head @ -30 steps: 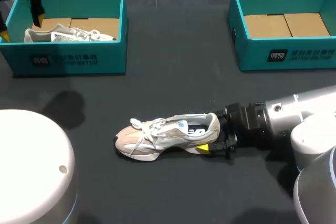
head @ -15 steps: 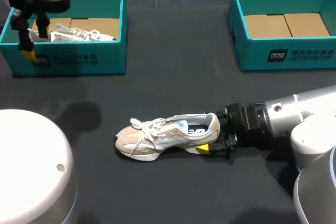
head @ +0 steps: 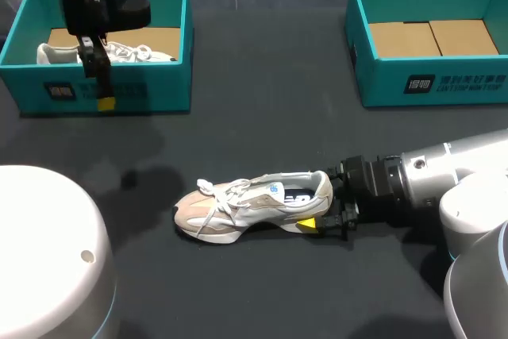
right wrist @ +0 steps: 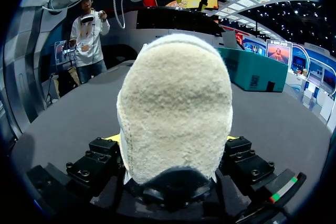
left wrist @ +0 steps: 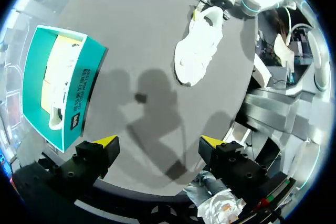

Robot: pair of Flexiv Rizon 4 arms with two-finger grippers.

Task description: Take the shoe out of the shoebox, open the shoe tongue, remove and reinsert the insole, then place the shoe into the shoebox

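On the dark table (head: pixel 262 125), near its middle, the shoe (head: pixel 254 204) lies with its toe toward our left and its heel toward our right arm. Our right gripper (head: pixel 324 213) has the heel: in the right wrist view the fuzzy heel cup fills the gap between the fingers, which press it from both sides. Our left gripper (left wrist: pixel 158 142) hangs over the front wall of the left shoebox (head: pixel 171 77), well apart from the shoe. Its yellow tips are spread with nothing between them. A second shoe (head: pixel 127 52) lies inside that box, and the right shoebox (head: pixel 361 37) shows its cardboard floor.

We judge the shoe to be light and mostly soft. The mesh and suede upper should give under a squeeze, while the sole and heel counter look like the stiffest parts, so the heel seems a sound anchor. The napped heel fabric should resist slipping.

The tongue looks thin and floppy and sits under the laces. We would pinch its free upper edge and pull toward the toe. The insole probably bends easily, so its heel end, just inside the collar, looks the best place to grip. The loose laces could snag a fingertip.
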